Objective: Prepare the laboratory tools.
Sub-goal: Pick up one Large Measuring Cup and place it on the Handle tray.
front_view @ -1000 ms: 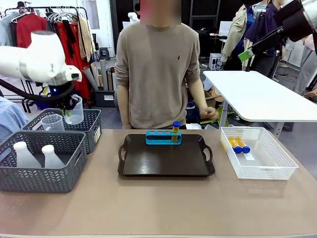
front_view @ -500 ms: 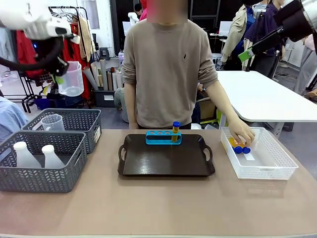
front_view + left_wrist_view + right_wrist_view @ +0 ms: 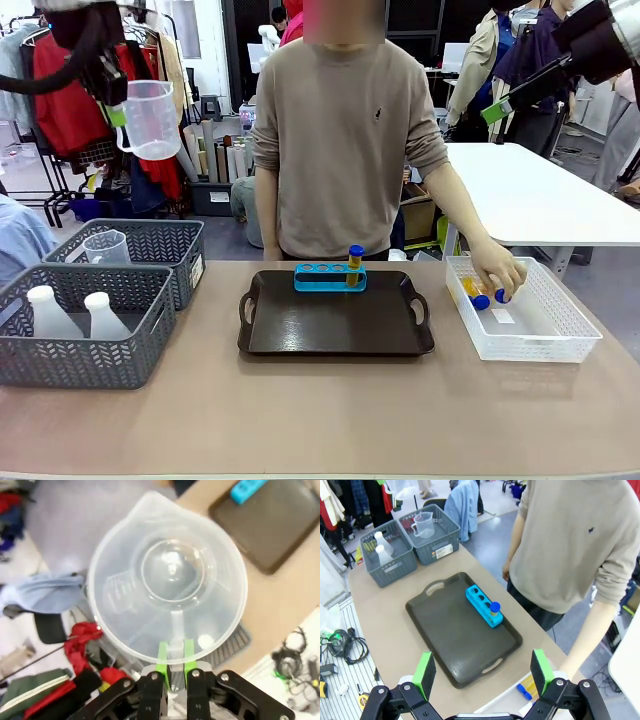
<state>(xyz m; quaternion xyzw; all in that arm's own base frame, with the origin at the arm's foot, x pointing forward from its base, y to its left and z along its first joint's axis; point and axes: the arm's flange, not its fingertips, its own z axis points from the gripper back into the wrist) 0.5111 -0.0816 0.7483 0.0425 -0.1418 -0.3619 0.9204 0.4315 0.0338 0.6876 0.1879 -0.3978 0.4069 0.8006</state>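
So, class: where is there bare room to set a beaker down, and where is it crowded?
Bare: the tray in front of the blue rack, and the table strip along the near edge. Crowded: the grey baskets, and the white basket with the person's hand in it.

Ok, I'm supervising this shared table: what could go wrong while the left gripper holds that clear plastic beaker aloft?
The left gripper pinches the clear plastic handled beaker only at its handle, high above the grey mesh baskets; it might twist or slip.
The person's hand is in the white mesh basket at the blue-capped tubes; carrying one to the small blue rack could cross the arm's path.
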